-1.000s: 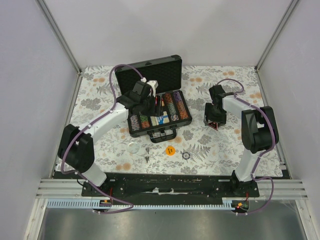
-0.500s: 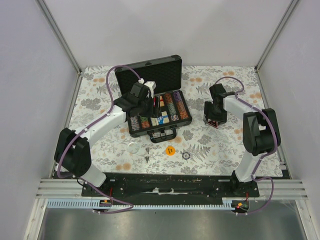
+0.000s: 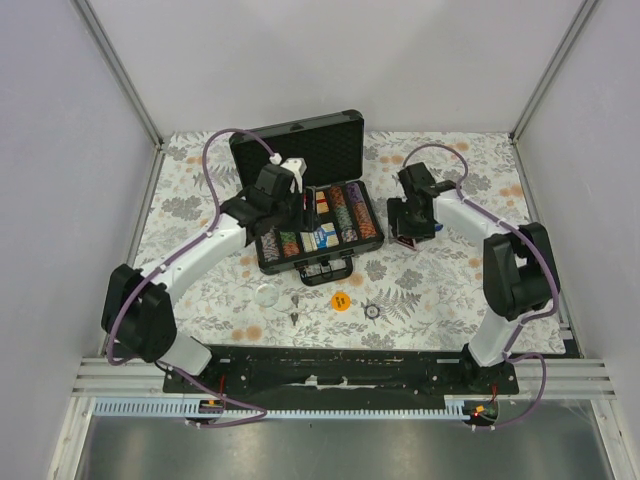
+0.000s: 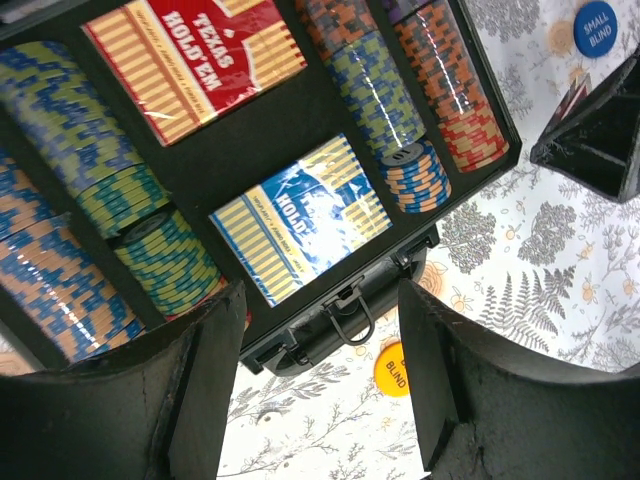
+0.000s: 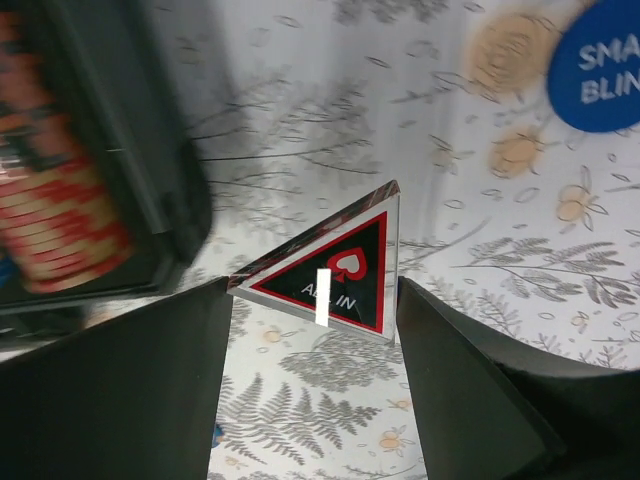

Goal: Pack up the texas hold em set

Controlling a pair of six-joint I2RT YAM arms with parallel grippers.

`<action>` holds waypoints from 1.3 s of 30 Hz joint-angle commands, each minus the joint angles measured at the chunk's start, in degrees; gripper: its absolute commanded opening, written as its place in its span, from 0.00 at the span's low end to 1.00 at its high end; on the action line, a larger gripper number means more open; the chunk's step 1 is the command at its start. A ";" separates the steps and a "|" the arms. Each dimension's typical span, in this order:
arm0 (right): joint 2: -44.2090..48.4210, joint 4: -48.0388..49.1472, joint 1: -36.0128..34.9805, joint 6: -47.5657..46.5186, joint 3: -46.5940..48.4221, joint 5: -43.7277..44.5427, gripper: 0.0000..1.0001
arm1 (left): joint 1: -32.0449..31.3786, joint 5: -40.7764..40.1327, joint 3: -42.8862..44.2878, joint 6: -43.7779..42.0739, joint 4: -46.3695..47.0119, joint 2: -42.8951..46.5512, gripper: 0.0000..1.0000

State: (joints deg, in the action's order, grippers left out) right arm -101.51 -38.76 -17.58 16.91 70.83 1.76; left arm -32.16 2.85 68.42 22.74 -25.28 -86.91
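From above, the open case sits in the middle of the table, with the left gripper over it and the right gripper just beside its right edge. An orange button lies in front; the smaller bits near it are too tiny to identify. At the left wrist, the jaws stand apart and empty above the blue deck, and the case's far rows are cut off. At the right wrist, the fingers clamp a triangular ALL IN marker. It is best carried level over a free slot before release, but the blurred case shows none.
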 commanded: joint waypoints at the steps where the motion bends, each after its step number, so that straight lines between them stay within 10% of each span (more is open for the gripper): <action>1: 4.57 0.00 -4.03 0.85 5.98 -0.79 0.72 | 0.26 -6.44 -1.62 3.18 2.34 5.25 0.69; 19: -3.33 -0.26 -23.89 2.96 21.36 2.10 0.72 | 0.26 -36.59 -10.32 15.13 -6.80 23.97 0.68; 39: -16.96 -3.69 -28.21 3.31 31.91 8.26 0.73 | 0.26 -38.45 -13.67 13.21 -9.26 30.49 0.70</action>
State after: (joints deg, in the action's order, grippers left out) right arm -116.62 -42.11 -45.47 19.55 99.77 7.66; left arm -32.10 -33.10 54.92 35.31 -34.50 -57.56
